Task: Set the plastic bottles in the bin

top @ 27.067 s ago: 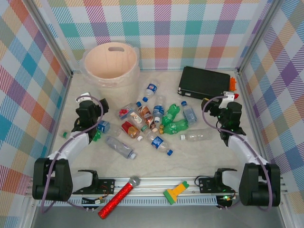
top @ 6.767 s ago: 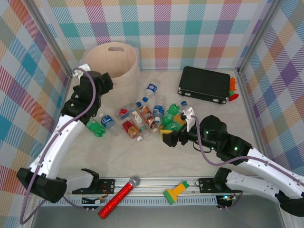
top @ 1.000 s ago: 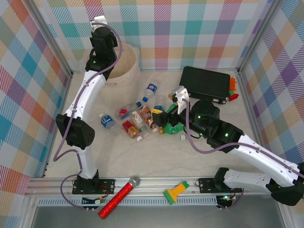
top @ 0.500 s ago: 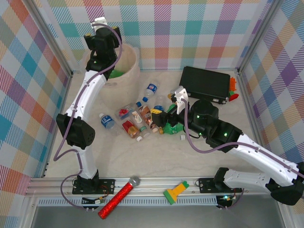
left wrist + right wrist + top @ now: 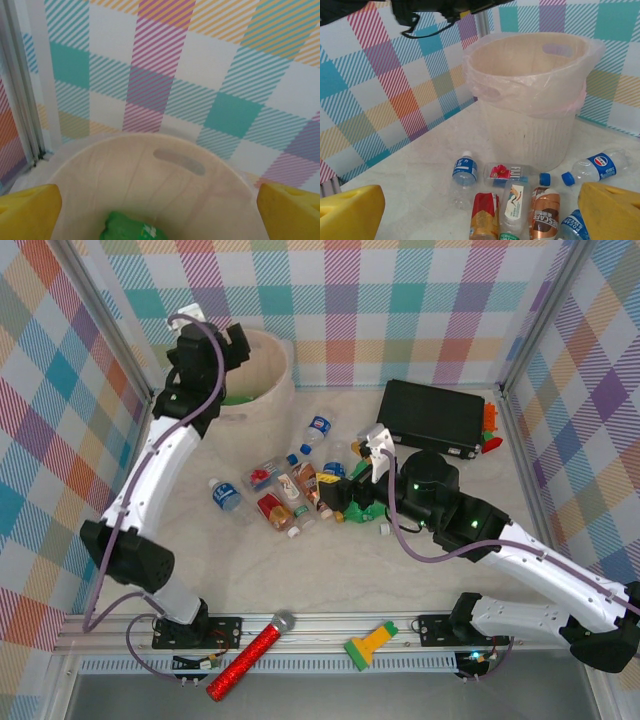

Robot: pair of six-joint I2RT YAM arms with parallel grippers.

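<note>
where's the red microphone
In the top view the red glitter microphone lies on the near rail, left of centre, with the green-and-yellow tool to its right.

Bottle (image 5: 127,231) in bin (image 5: 100,170), other bottles (image 5: 305,483) on table (image 5: 330,575) before it

"ESCAFE" reads on a brown bottle (image 5: 543,212); "OCARI" on a blue-labelled bottle (image 5: 568,226).

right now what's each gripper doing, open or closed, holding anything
left gripper: open, holding nothing, above the bin
right gripper: open, holding nothing, over the plastic bottles
</note>
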